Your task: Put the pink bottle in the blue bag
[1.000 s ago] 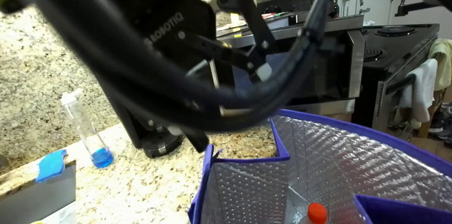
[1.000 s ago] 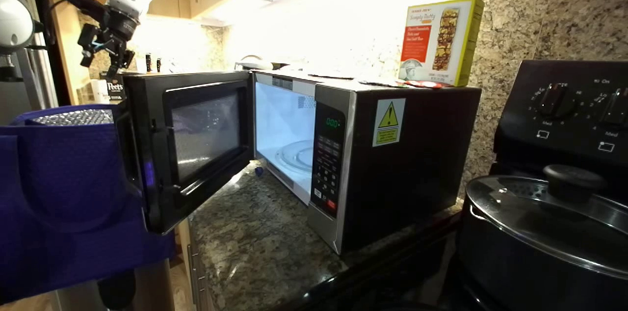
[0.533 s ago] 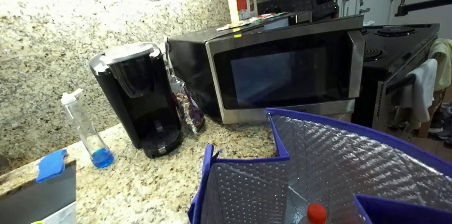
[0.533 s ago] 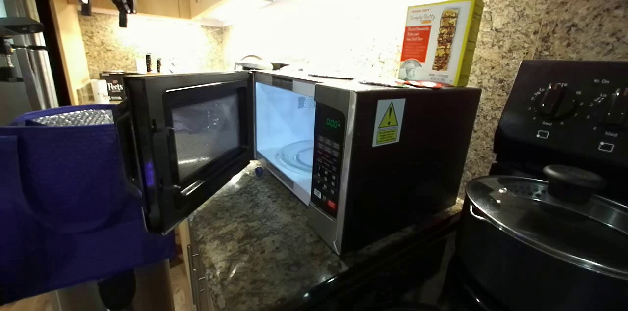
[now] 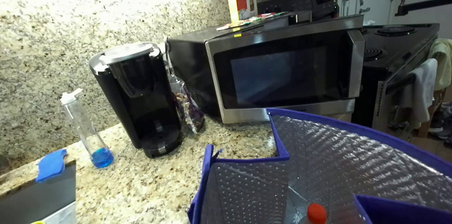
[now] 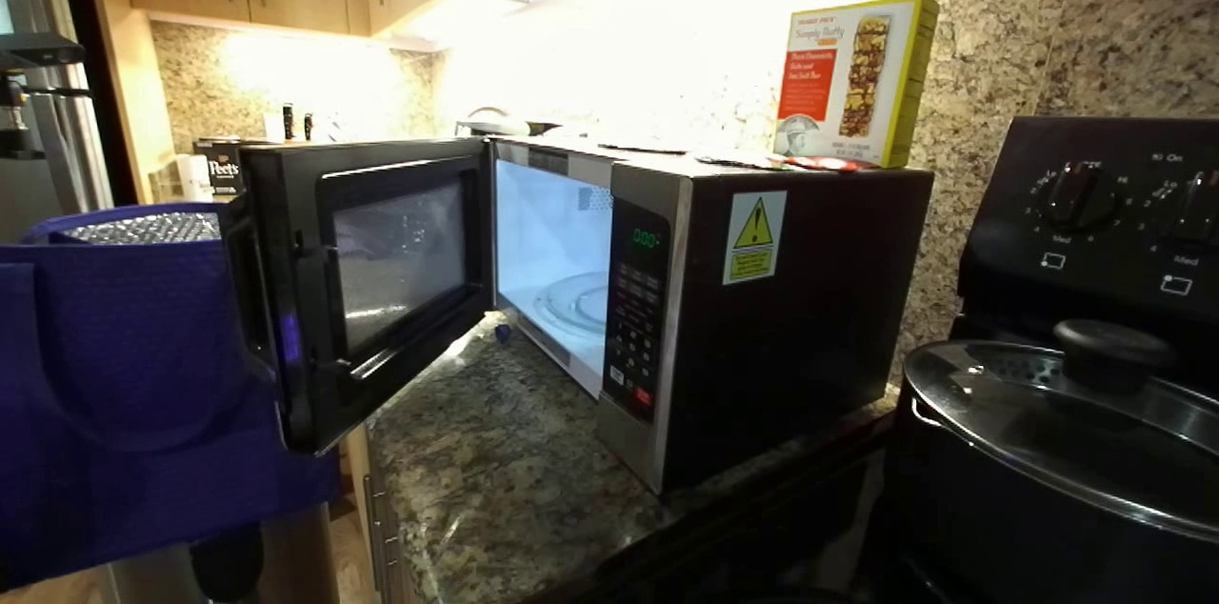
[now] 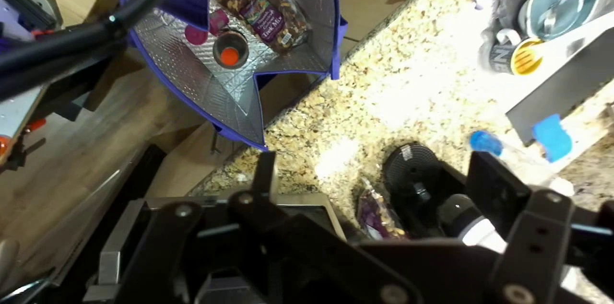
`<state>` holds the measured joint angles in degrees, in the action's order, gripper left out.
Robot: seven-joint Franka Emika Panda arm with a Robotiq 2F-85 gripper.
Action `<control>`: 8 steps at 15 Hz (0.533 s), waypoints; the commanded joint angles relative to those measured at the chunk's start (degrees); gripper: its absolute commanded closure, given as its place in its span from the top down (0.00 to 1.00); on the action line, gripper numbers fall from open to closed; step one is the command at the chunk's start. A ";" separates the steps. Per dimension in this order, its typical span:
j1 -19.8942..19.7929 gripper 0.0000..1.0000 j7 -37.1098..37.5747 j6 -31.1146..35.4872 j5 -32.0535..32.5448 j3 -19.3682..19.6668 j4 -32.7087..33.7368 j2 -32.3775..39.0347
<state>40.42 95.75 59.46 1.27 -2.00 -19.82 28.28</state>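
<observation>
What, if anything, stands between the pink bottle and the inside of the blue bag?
Nothing visible does: in the wrist view, the pink bottle is already inside the blue bag, near the bottle with the orange-red cap.

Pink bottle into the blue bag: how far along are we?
Done, it appears: in the wrist view, the pink bottle is inside the blue bag. In hand: nothing; the gripper is open, the counter showing beyond its gap. Left: probably nothing, given where the bottle is.
</observation>
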 commanded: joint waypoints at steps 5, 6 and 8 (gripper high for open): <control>-0.93 1.00 -11.31 -6.55 -5.41 -6.75 -0.25 -9.89; -1.05 1.00 -11.22 -7.57 -6.24 -7.36 -0.32 -10.67; -0.06 1.00 -9.32 -5.70 -3.96 -6.56 -0.59 -10.21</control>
<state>40.75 86.44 53.53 -2.96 -7.91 -19.88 18.35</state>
